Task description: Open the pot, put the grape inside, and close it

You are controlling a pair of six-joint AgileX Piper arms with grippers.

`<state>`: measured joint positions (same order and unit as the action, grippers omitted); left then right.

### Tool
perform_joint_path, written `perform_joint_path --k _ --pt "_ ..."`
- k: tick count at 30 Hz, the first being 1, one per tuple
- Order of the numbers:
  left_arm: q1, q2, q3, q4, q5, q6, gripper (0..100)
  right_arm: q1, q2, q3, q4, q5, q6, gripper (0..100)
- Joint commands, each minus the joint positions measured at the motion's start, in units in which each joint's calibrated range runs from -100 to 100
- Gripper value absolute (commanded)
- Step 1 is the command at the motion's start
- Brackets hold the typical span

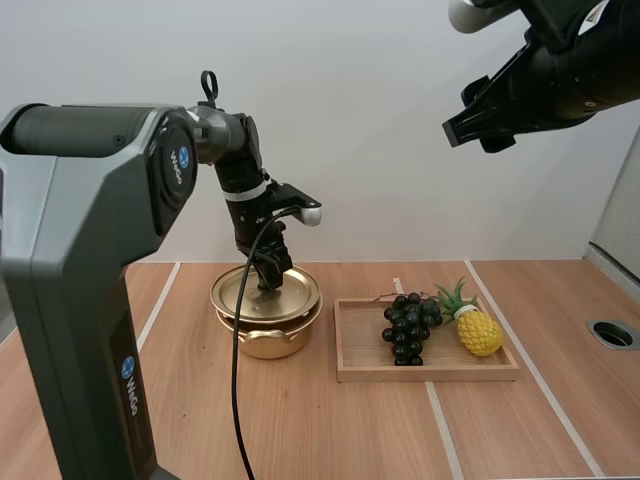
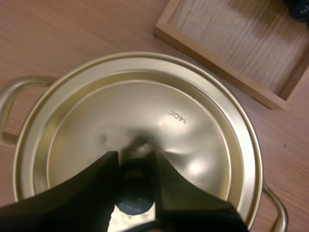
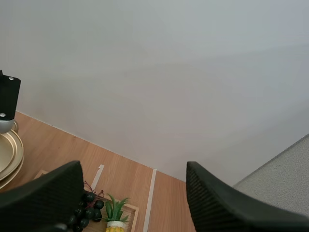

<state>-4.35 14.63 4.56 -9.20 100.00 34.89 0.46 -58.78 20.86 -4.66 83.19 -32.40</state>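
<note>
Lid knob tight inside left gripper

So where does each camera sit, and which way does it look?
High view: behind and above the arm bases, looking forward and down; left gripper at the pot lid, right gripper raised.
Left wrist view: on the left arm, looking down at the lid; its fingers pinch the knob.
Right wrist view: on the right arm, facing the wall; open fingers, grapes and pineapple beyond.
Shared: the lid, in all three.

Left gripper pinching knob of gold lid, lid just above pot; wooden tray beside.
</note>
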Motion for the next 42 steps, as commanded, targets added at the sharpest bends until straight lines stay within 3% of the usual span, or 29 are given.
perform_joint_path --k 1,26,35,42 --pt "-0.04 -4.1 -2.8 1.1 0.0 -1.6 0 -0.2 -0.6 -0.4 0.5 0.0 -0.4 100" --pt "-0.04 -44.2 -26.0 0.9 0.0 -15.2 0 -0.2 -0.6 -0.4 4.3 0.0 -0.4 100" --pt "-0.04 -55.8 -32.1 8.1 -33.2 -27.1 0 -0.2 2.3 -0.4 7.9 7.3 0.0 100" --pt "-0.04 -58.6 -37.4 9.2 -41.2 -29.0 0 -0.2 9.9 -0.4 9.9 10.4 3.6 100"
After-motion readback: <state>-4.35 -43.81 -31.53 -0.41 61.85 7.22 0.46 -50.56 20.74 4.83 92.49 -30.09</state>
